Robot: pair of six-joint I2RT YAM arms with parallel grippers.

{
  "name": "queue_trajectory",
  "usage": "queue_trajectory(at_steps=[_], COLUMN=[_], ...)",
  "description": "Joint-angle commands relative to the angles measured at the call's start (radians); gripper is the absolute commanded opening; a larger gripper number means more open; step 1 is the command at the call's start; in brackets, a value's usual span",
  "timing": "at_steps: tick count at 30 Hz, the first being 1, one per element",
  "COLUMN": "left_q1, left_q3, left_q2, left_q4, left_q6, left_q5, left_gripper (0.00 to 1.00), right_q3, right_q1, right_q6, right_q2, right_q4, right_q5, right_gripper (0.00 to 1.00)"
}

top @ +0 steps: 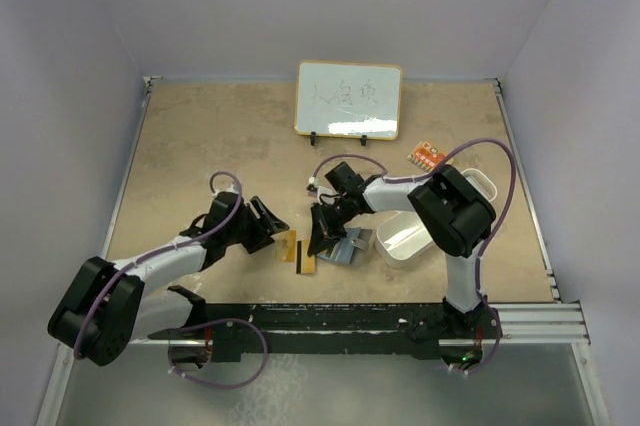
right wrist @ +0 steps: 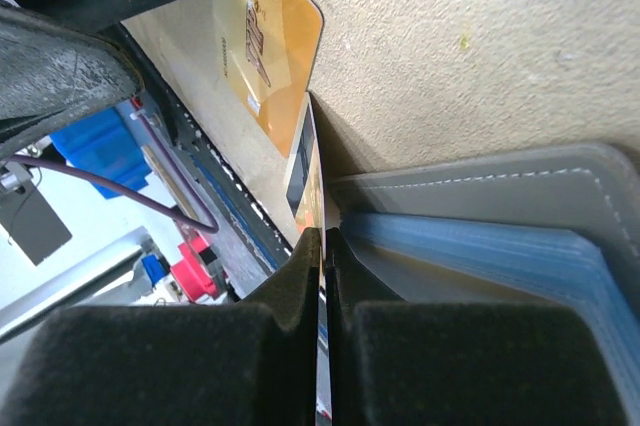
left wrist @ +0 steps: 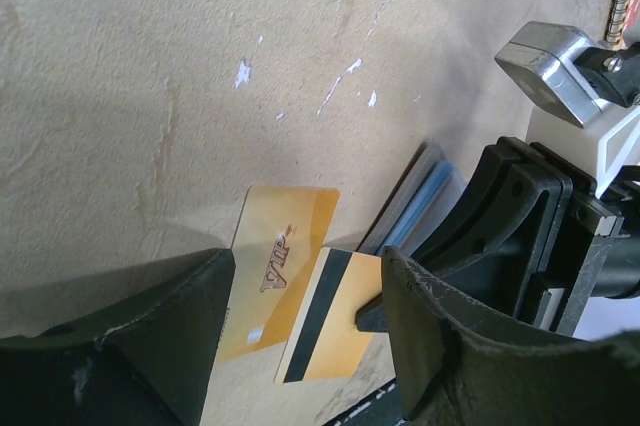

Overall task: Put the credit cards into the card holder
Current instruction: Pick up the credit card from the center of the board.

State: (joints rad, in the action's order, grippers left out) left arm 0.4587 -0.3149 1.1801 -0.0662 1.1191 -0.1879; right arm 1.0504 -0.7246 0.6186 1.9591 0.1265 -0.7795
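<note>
The striped card (left wrist: 325,321), orange-gold with a black magnetic band, is pinched edge-on between the right fingers (right wrist: 312,256), which are closed tight on it. It sits just beside the open mouth of the grey card holder (right wrist: 500,191), whose blue inner sleeves (right wrist: 500,266) lie to one side of those fingertips. A second orange-gold card, the VIP card (left wrist: 275,276), lies flat on the counter (left wrist: 150,66) just beyond the same fingertips, partly overlapped by the striped one.

Both cards look thin, light, stiff yet springy, and slick. A hold near one short edge seems best, leaving most of the length free to slide into a sleeve. The flat card would likely need an edge lifted first.

The left fingers (top: 268,226) stand roughly half open and empty, straddling both cards.
</note>
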Motion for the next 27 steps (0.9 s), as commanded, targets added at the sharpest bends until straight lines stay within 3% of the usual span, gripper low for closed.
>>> queue_trajectory(at_steps=[1,12,27], left_q1=[0.013,0.014,0.018], left_q3=[0.038,0.025,0.036], left_q2=[0.090,0.093,0.056], left_q4=[0.162,0.183,0.190], left_q6=[-0.091,-0.104,-0.083], left_q5=[0.052,0.068,0.073], left_gripper=[0.61,0.63,0.64], right_q3=[0.052,0.115,0.112], right_q1=[0.004,0.014,0.025], right_q6=[-0.128,-0.224,-0.198], right_q2=[0.042,0.045,0.026], right_q4=[0.007,0.068,0.033], right_q5=[0.018,-0.006,-0.055], right_gripper=[0.00,0.00,0.00])
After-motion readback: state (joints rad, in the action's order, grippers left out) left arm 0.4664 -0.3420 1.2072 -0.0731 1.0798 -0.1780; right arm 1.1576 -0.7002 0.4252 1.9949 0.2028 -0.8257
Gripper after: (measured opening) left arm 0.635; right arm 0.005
